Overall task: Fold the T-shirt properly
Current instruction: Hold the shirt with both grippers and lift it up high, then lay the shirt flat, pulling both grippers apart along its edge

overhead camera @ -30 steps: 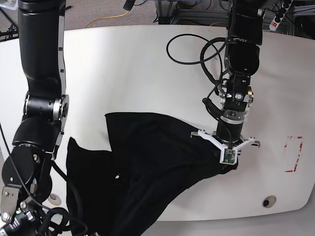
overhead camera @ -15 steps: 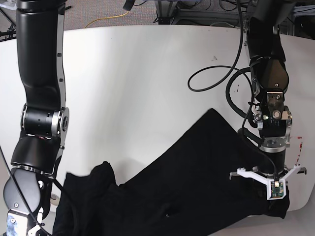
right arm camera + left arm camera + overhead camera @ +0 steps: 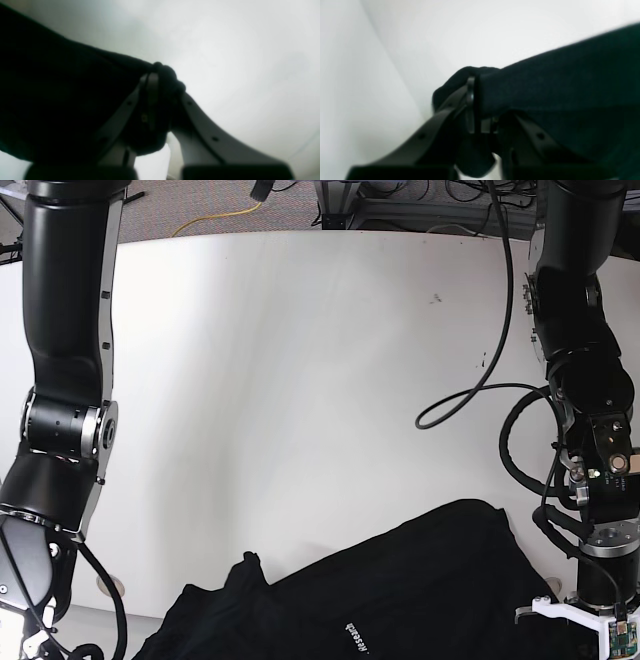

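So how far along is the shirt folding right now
Early stage. Done: both grippers have a hold, the left gripper and the right gripper each shut on a bunched edge of the T-shirt. In hand: the shirt is stretched between them at the near edge of the table. Left: no neat fold shows yet, so all the folding.

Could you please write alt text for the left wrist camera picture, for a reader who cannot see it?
Close view of the left gripper, its jaws shut on a bunched edge of the black T-shirt. The cloth stretches away to the right above the white table; the picture is blurred.
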`<state>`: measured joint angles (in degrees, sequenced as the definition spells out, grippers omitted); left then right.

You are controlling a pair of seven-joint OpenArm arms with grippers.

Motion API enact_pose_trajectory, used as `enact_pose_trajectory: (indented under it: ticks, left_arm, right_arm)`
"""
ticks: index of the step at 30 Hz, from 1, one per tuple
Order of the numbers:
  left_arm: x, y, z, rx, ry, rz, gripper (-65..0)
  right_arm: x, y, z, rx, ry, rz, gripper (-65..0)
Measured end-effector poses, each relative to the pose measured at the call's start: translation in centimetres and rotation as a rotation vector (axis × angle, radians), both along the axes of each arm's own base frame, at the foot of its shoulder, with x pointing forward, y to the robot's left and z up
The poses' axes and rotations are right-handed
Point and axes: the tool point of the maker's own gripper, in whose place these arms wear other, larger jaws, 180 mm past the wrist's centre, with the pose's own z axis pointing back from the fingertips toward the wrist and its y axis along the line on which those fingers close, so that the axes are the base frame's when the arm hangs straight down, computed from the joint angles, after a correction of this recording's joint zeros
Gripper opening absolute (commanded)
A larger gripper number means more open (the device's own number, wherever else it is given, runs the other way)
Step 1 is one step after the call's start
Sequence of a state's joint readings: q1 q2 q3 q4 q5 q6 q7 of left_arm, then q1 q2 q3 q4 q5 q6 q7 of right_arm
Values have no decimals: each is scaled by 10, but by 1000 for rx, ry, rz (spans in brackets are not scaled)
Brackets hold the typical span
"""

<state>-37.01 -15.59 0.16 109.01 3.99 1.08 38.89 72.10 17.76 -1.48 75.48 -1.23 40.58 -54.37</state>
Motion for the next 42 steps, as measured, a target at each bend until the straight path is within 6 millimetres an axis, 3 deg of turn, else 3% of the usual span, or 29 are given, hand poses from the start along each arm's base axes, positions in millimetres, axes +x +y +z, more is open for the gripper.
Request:
enact_pose_trajectory:
  ticks: [4,8,10,15,21,23,31,34,42]
  left_arm:
    - [3,-6,-13,23,70,-21,-650]
    - [6,-11,-37,34,148,-35,-650]
    - [5,-12,-54,36,185,-41,-650]
    - [-6,-23,-111,33,309,-73,-650]
    - [-28,-36,-174,7,441,-100,-650]
    - [-40,-42,-203,3,516,-115,-650]
    - [-84,-48,-278,-31,703,-122,-650]
    - [-105,-48,-305,-34,780,-121,-650]
    - [-151,-48,-355,-40,935,-121,-650]
  right_arm:
    - [-8,-14,4,-17,9,-52,-650]
    - [-18,-27,-14,40,-2,-68,-650]
    - [-24,-36,-37,48,35,-91,-650]
    - [-42,-52,-121,41,186,-165,-650]
    - [-74,-62,-189,85,269,-204,-650]
    - [-88,-64,-217,87,320,-220,-650]
    - [-139,-60,-296,124,458,-246,-650]
    - [-165,-65,-336,156,554,-286,-650]
    - [-213,-67,-392,230,686,-334,-650]
